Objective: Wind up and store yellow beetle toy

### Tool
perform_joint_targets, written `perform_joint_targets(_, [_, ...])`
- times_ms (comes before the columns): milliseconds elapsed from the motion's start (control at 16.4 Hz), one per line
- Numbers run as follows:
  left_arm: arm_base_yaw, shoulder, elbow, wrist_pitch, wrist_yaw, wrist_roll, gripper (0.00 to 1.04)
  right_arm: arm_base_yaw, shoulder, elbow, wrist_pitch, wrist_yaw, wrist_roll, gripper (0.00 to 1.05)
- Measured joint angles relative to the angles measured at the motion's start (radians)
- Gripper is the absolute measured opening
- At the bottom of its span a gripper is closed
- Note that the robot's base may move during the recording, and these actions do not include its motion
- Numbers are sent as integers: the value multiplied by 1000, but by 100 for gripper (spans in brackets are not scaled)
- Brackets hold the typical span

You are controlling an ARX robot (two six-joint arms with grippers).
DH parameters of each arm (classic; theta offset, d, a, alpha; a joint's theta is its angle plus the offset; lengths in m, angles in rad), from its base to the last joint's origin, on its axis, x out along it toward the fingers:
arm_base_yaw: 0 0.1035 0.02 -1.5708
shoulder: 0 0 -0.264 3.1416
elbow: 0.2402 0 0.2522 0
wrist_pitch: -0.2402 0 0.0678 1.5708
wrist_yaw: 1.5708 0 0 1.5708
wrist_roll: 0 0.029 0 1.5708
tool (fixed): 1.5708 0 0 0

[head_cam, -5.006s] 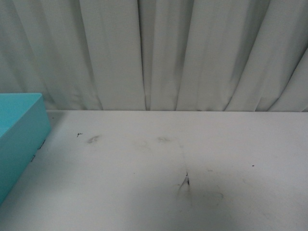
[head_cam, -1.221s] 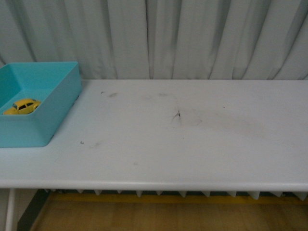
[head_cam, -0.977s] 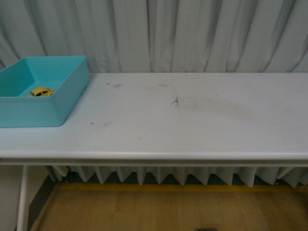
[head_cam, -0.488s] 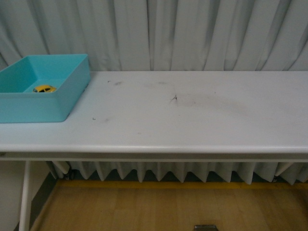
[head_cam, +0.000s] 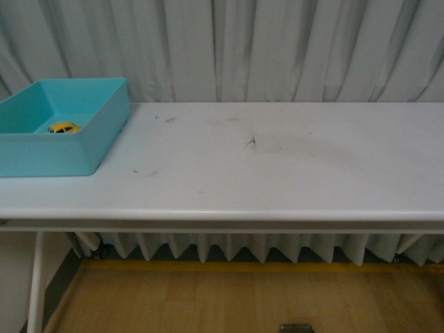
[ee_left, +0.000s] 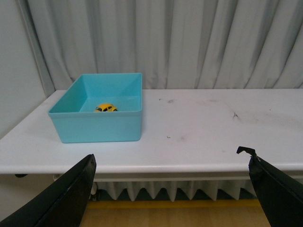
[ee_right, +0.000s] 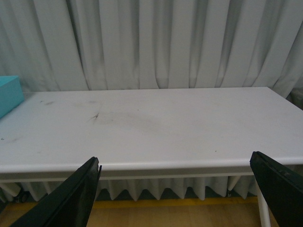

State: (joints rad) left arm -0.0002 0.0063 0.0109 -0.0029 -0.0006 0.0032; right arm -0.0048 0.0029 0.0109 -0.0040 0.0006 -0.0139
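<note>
Sitting in teal bin at left end of table: beetle, on bin floor. Front view shows no arms. Left wrist view shows beetle whole, plus left gripper with fingers spread wide, nothing held, short of table edge. Right wrist view: only bin corner, no beetle; right gripper likewise spread, nothing held. Versus half second ago: front view unchanged.

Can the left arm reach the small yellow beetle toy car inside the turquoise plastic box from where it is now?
Probably no. The left gripper is open and empty, the yellow beetle toy car lies uncovered in the open-topped turquoise box, but the box is too far ahead of the gripper.
</note>
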Motion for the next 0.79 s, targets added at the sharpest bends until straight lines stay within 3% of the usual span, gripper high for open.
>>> perform_joint_targets(794, [0,0,0,0,-1,-1,98,0,0,0,0,-1,1,98])
